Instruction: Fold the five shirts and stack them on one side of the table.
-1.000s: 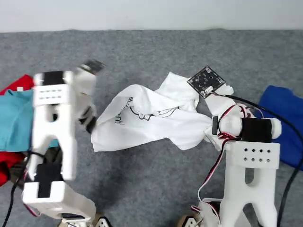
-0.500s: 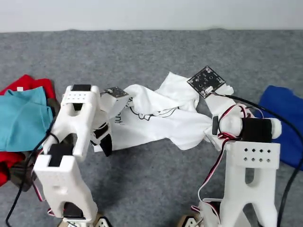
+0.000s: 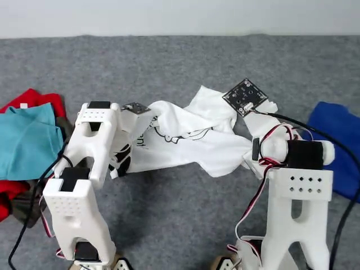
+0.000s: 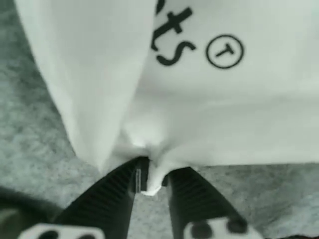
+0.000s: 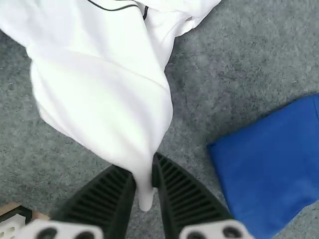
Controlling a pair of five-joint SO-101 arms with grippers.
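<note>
Now, in the high view, the left arm point(image 3: 90, 143) has swung in from over the pile at the desk's point(image 3: 185, 62) left edge. It stands at the left end of the white shirt point(image 3: 185, 140), which lies crumpled across the middle. The right arm point(image 3: 292, 163) has not moved from the shirt's right end. With both ends taken, the shirt looks ready to be pulled taut and spread flat before folding, so no fold has begun on it. A teal shirt point(image 3: 28, 140) lies unfolded on a red shirt point(image 3: 35, 100) at the left, with a dark garment point(image 3: 25, 199) under them. A blue shirt point(image 3: 337, 140) lies at the right edge. That loose pile sits close to the left arm's base and could snag on a wide sweep.

From the left wrist view, the left pincer point(image 4: 149, 185) is clamped on a bunched corner of the white shirt. Only a small nip of cloth is between its fingers, so it may slip under tension.

From the right wrist view, the right pincer point(image 5: 144, 191) is closed on a hanging fold of the white shirt. The blue shirt lies near it on the desk, apart from the white cloth.
</note>
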